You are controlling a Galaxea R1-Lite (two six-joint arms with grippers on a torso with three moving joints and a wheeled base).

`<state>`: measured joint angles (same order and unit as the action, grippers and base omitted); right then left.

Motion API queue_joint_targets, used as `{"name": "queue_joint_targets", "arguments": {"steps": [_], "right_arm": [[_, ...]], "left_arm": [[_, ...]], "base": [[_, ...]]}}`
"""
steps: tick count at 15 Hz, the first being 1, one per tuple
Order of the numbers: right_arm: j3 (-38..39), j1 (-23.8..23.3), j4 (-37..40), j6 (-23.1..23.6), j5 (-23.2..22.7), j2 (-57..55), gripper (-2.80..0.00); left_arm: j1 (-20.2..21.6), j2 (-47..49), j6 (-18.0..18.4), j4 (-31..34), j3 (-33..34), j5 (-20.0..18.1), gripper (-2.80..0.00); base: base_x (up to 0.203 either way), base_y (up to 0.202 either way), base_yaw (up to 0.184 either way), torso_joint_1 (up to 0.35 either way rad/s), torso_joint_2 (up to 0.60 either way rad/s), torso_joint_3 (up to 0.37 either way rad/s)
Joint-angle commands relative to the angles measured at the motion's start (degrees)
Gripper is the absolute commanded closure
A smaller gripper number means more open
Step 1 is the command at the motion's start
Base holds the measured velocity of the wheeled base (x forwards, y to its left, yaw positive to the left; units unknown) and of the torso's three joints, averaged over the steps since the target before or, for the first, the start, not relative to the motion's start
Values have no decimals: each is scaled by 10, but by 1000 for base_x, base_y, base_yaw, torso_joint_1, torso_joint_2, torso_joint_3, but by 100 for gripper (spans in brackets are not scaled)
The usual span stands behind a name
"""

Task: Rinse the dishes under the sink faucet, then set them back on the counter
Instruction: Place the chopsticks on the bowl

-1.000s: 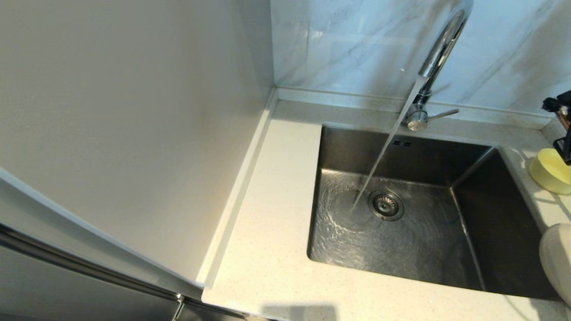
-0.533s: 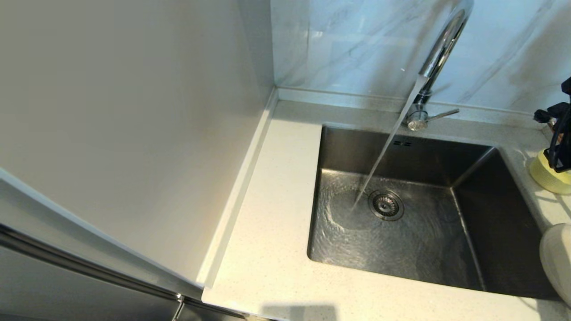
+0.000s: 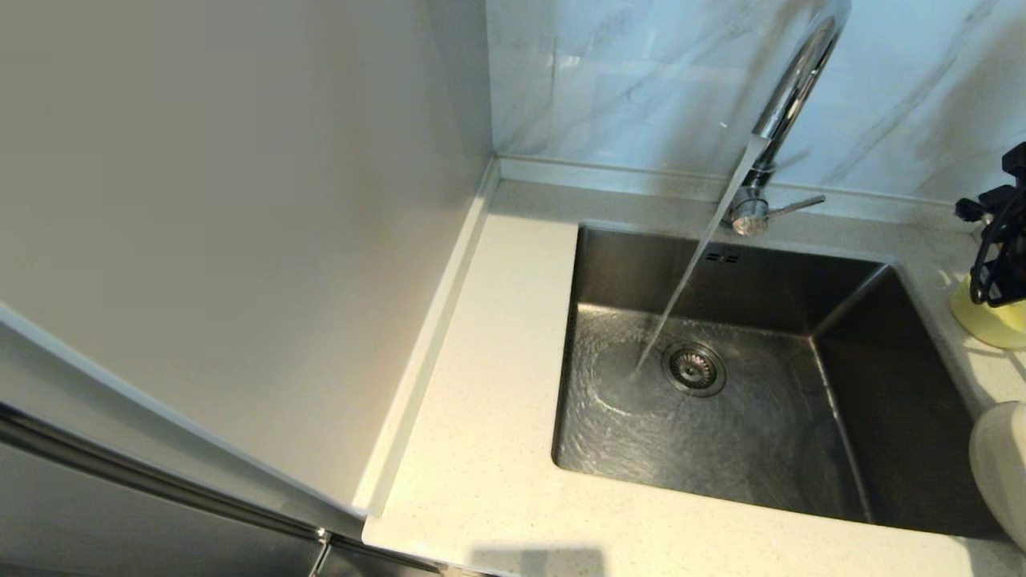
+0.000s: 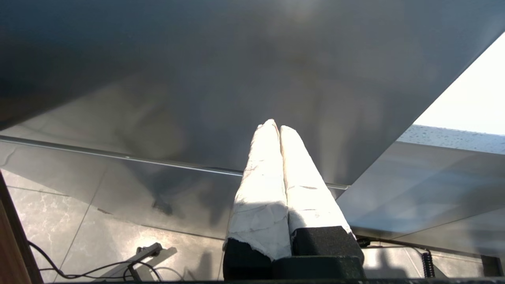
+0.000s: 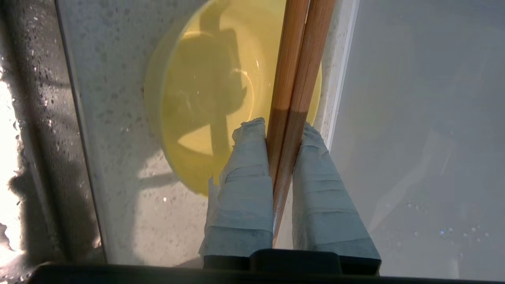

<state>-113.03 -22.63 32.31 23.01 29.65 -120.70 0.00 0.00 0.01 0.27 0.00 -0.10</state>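
we see right gripper point(image 5: 281, 128) clamped on thin brown wooden chopsticks point(image 5: 296, 75), just above small pale yellow round bowl point(image 5: 205, 98) on off-white speckled desk point(image 3: 497, 449), beside square steel sink point(image 3: 721, 385). chrome gooseneck faucet point(image 3: 789, 96) running. left gripper point(image 4: 275, 128) fingers together, away from sink.

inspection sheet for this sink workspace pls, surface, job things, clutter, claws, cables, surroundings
surface: speckled off-white counter around the sink, wet beside the bowl.
job's things: faucet running, stream landing next to the drain; yellow bowl on the counter right of the sink; chopsticks held over the bowl; off-white plate at the right edge.
clutter: nothing seen.
claws: right claw shut on the chopsticks, above the bowl; left claw shut, holding nothing, parked above counter height.
cables: black cables on the floor, left wrist view.
surroundings: marble wall panel behind, plain panel on the left.
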Motion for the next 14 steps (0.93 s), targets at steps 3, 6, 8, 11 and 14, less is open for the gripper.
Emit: {"name": "queue_joint_targets", "arguments": {"steps": [3, 6, 8, 11, 14], "right_arm": [[-1, -1, 1, 6, 3, -8, 0], [-1, -1, -1, 24, 3, -8, 0], [-1, -1, -14, 24, 3, -12, -280], [-1, -1, -49, 24, 5, -16, -280], [0, -1, -49, 23, 4, -15, -280]], "left_arm": [[0, 0, 0, 0, 0, 0, 0], [0, 0, 0, 0, 0, 0, 0], [0, 0, 0, 0, 0, 0, 0], [0, 0, 0, 0, 0, 0, 0], [0, 0, 0, 0, 0, 0, 0]], "base": [[0, 0, 0, 0, 0, 0], [0, 0, 0, 0, 0, 0], [0, 0, 0, 0, 0, 0], [0, 0, 0, 0, 0, 0], [0, 0, 0, 0, 0, 0]]}}
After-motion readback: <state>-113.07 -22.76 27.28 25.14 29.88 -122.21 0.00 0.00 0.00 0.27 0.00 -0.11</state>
